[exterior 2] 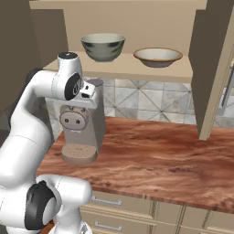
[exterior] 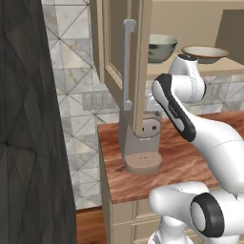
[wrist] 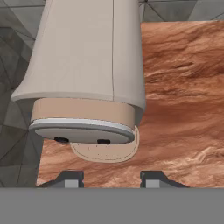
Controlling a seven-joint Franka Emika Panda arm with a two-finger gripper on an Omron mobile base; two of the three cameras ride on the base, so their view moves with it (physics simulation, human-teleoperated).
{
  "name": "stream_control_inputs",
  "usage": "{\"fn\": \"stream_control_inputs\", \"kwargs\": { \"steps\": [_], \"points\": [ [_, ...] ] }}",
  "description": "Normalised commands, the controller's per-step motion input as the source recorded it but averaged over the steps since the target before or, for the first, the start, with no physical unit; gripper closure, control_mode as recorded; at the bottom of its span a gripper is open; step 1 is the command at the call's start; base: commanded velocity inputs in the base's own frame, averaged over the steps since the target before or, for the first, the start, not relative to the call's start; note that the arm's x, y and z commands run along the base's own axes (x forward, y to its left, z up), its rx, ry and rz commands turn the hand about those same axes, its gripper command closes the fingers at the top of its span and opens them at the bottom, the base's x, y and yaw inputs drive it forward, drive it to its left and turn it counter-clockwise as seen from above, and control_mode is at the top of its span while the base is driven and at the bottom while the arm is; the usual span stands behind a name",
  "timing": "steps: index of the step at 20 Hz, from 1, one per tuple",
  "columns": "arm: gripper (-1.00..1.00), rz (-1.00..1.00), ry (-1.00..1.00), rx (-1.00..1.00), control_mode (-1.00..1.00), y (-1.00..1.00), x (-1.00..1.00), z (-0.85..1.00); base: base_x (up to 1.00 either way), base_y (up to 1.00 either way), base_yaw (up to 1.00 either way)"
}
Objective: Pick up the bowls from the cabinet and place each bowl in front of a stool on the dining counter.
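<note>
At the bottom of the hand view the tool [wrist: 111,178] shows its two dark tips standing apart with nothing between them — partly open, holding nothing. Just beyond them, in the middle of that view, stands a beige coffee machine [wrist: 87,78] seen from above, its round drip tray on the reddish-brown counter [wrist: 183,87].

In the right base view the white arm rises from the lower left, its hand at centre left just above the machine. The counter spreads across the middle of the frame, with tan drawers [exterior 2: 123,208] along the bottom.

Farther back, in the upper part of the frame, the open cabinet [exterior 2: 137,68] carries both bowls on its shelf: the deep grey-green bowl [exterior 2: 103,46] left of centre, the shallow cream bowl [exterior 2: 157,57] to its right — near each other, not touching. The cabinet door [exterior: 125,62], with its grey bar handle [exterior: 127,64], stands swung open at the upper middle of the left base view.
</note>
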Motion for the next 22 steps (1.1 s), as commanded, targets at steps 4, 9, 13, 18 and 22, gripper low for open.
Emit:
{"fn": "stream_control_inputs", "kwargs": {
  "steps": [4,9,13,18,22],
  "points": [
    [-1.0,0.0,0.0,0.0,1.0,0.0,0.0,0.0,0.02,-0.04,0.0],
    [-1.0,0.0,0.0,0.0,1.0,0.0,0.0,0.0,0.04,-0.34,0.0],
    [-1.0,0.0,0.0,0.0,1.0,0.0,0.0,0.0,0.0,-0.28,0.0],
    [-1.0,0.0,0.0,0.0,1.0,0.0,0.0,0.0,0.01,-0.34,0.0],
    [-1.0,0.0,0.0,0.0,1.0,0.0,0.0,0.0,0.05,-0.53,-0.01]
  ]
}}
